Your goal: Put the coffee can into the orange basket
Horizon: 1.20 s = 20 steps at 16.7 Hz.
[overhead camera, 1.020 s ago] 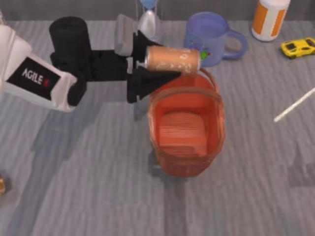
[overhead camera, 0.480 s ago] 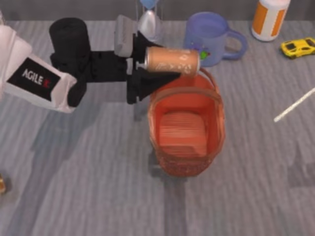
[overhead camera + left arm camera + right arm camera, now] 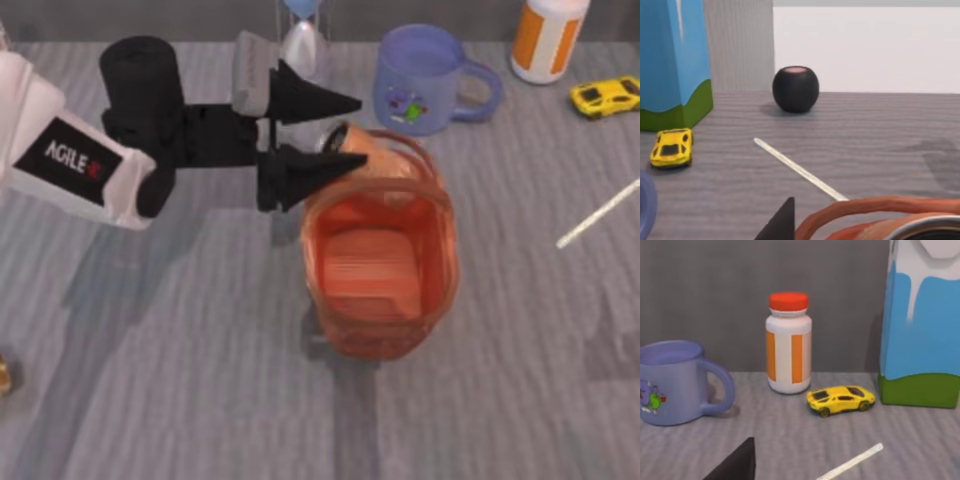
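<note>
The orange basket (image 3: 440, 250) stands mid-table with its handle (image 3: 880, 206) arched across it. The coffee can (image 3: 385, 160), orange-brown with a dark top, lies tilted at the basket's far end, under the handle and partly inside the rim. Its silvery rim (image 3: 932, 226) shows close up in the left wrist view. My left gripper (image 3: 362, 130) hovers open just left of the basket's far end, its fingers (image 3: 310, 168) apart and free of the can. My right gripper is out of the top view. One of its dark fingers (image 3: 737, 465) shows far to one side and holds nothing.
A blue mug (image 3: 425, 78), an hourglass (image 3: 303, 40), a white-and-orange bottle (image 3: 548, 38) and a yellow toy car (image 3: 605, 96) line the far edge. A pale stick (image 3: 598, 215) lies at the right. A blue-green carton (image 3: 922, 325) and a black ball (image 3: 795, 89) stand farther off.
My left gripper has opened. The coffee can left its fingers and dropped onto the far end of the basket, tilting under the handle. The arm itself has stayed in place.
</note>
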Each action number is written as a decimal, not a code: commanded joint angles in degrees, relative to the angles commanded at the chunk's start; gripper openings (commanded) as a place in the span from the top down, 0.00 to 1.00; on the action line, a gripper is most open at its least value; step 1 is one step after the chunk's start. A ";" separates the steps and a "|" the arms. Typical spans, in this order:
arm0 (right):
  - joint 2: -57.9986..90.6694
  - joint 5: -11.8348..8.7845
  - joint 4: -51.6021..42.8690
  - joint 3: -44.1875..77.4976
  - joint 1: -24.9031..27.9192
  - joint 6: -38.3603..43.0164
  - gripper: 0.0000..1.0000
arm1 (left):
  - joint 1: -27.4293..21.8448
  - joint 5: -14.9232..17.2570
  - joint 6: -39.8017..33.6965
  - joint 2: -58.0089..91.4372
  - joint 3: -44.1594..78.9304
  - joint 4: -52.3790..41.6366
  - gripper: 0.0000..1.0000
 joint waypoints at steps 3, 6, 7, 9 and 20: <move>0.00 0.00 0.00 0.00 0.00 0.00 0.00 | 0.00 0.00 0.00 0.00 0.00 0.00 0.00; 0.00 0.00 0.00 0.00 0.00 0.00 0.00 | 0.00 0.00 0.00 0.00 0.00 0.00 0.00; 0.00 0.00 0.00 0.00 0.00 0.00 0.00 | 0.00 0.00 0.00 0.00 0.00 0.00 0.00; 0.00 0.00 0.00 0.00 0.00 0.00 0.00 | -0.23 -0.01 0.01 -0.03 0.02 -0.01 0.00; 31.72 -0.80 -24.12 32.33 10.37 -15.44 0.00 | 5.31 -17.81 -5.18 -27.70 -13.99 -13.86 0.00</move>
